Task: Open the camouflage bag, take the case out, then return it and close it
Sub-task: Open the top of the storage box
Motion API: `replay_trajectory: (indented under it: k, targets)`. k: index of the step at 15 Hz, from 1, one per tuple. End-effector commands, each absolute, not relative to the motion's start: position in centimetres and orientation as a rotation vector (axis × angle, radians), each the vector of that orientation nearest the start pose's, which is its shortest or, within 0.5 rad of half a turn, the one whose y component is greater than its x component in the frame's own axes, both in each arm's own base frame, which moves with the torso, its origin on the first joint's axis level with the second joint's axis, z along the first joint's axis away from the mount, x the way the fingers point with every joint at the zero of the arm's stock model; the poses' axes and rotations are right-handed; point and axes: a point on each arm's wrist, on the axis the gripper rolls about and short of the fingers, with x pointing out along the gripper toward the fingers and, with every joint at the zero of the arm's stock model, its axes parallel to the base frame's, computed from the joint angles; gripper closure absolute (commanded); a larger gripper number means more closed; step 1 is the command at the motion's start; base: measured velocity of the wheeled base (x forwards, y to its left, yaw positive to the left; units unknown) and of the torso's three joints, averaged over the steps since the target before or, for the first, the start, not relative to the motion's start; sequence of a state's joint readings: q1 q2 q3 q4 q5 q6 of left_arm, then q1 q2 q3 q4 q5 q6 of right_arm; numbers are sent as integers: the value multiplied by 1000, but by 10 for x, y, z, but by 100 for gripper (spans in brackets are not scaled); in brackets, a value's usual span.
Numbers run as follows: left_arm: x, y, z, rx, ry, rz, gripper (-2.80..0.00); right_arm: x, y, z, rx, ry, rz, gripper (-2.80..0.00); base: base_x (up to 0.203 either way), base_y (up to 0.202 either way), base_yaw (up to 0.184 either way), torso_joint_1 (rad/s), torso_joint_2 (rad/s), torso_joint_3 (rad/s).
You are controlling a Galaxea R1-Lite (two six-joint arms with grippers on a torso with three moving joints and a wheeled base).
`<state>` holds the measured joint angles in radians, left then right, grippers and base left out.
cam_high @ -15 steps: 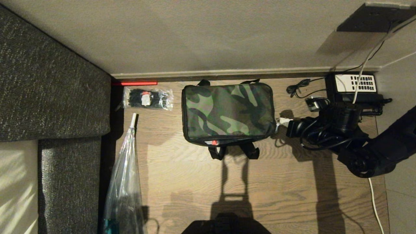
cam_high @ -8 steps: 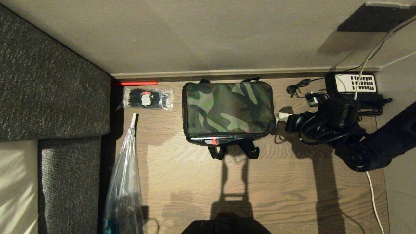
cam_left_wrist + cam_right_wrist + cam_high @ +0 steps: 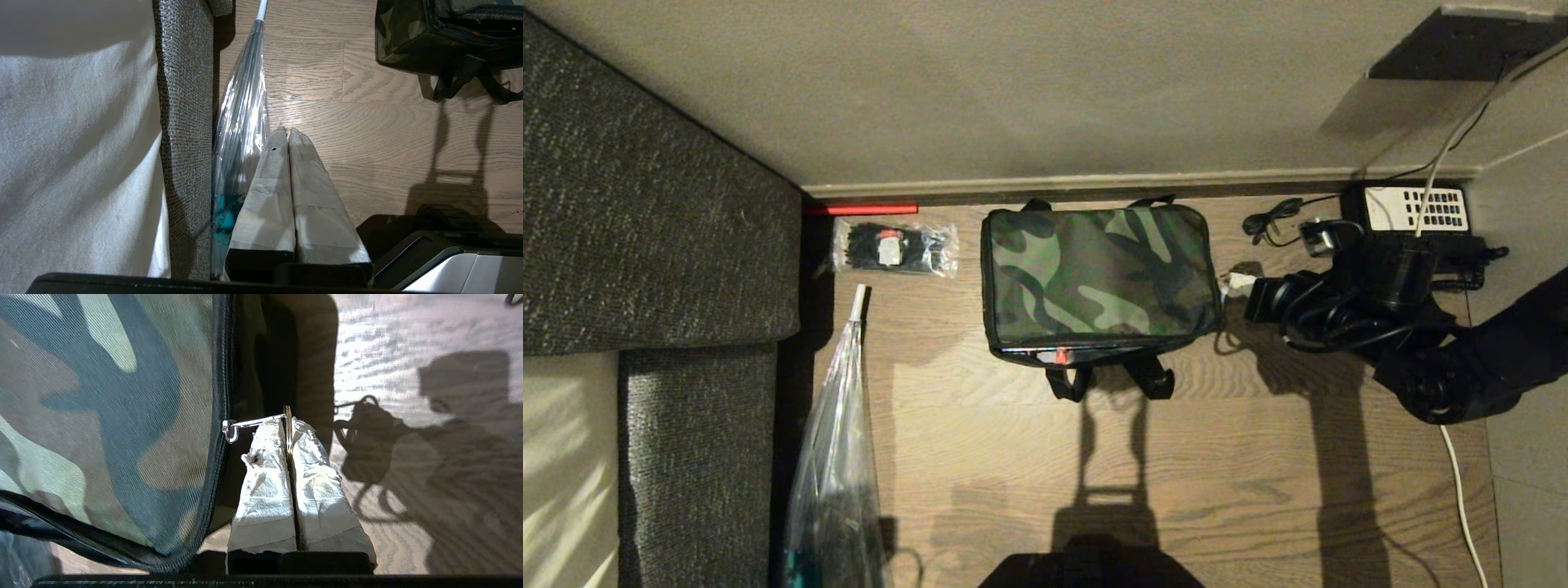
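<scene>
The camouflage bag [image 3: 1098,273] lies flat on the wooden floor near the wall, lid down, with a narrow gap along its front edge where a small red spot [image 3: 1062,356] shows. The case is hidden. My right gripper [image 3: 1240,282] is at the bag's right side, shut on the metal ring of the zipper pull [image 3: 288,416]. The ring's link [image 3: 253,422] runs to the black zipper track [image 3: 222,428]. My left gripper [image 3: 284,130] hangs shut and empty over the floor, well away from the bag [image 3: 408,36].
A black telephone with white keypad [image 3: 1413,211] and loose cables [image 3: 1270,219] lie by the wall behind my right arm. A packet of cable ties [image 3: 894,247] sits left of the bag. A clear umbrella [image 3: 837,457] leans along the grey sofa [image 3: 645,229].
My right gripper has slid toward the wall along the bag's right side, still holding the zipper ring. The gap at the bag's front edge looks slightly wider.
</scene>
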<state>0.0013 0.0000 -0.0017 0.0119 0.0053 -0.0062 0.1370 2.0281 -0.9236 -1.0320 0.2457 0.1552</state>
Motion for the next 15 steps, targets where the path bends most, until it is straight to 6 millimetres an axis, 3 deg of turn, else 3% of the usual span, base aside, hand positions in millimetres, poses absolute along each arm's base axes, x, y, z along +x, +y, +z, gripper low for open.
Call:
replay_trajectory:
  k: [1,6,15]
  targets:
    - [-23,0,75,-8,9,8,0,374,58,145,171,100,381,0,0,0,0,0,0,0]
    - [-23,0,75,-7,8,8,0,385,59,144,180,90,377,0,0,0,0,0,0,0]
    - [-23,0,75,-8,8,8,0,400,60,162,216,21,383,0,0,0,0,0,0,0]
